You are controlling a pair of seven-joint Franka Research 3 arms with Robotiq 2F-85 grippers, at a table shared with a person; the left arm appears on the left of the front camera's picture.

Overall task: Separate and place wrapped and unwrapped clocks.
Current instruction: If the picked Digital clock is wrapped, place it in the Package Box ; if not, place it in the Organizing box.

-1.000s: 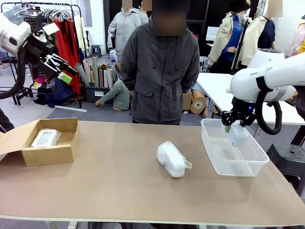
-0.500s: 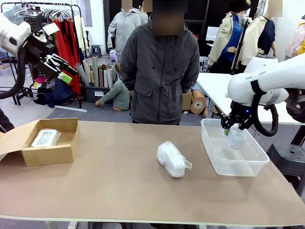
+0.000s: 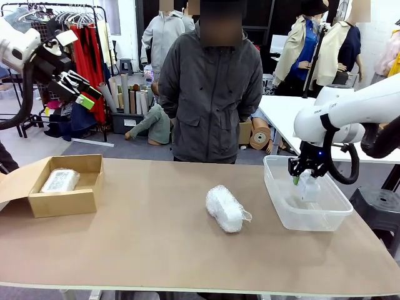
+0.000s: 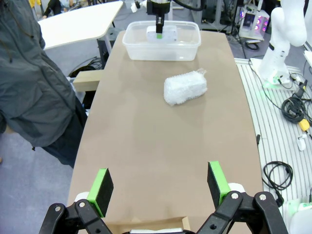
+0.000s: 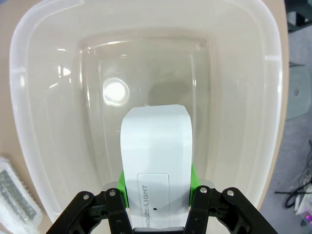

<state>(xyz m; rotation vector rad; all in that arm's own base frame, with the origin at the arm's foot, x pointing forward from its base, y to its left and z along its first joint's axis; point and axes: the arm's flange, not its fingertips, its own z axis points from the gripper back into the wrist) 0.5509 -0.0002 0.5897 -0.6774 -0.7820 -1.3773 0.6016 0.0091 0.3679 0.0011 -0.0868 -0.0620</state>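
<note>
Right wrist view: my right gripper [image 5: 157,187] clamps the bare white clock [image 5: 156,141] inside the clear tub [image 5: 46,122].
Walls clear on every side; my left gripper [image 4: 158,187] gapes wide.

Person [image 3: 209,94] in grey jacket, clothes rack [image 3: 75,19]

- The tabletop [image 3: 144,231] lay bare between the cardboard box [image 3: 62,203] at the left and the wrapped bundle [image 3: 225,209] in the middle, and again between that bundle and the clear tub [image 3: 270,178] at the right.
- Its near strip was free from end to end.
- A person [image 3: 212,94] stood close against the far edge, behind the middle.
- The right claw [image 3: 300,180], clamped on the white block [image 3: 308,189], occupied the tub's middle.
- The left claw [image 4: 158,170] hung spread wide, high over the box end.
- A second bundle [image 3: 60,180] took up part of the box.
</note>
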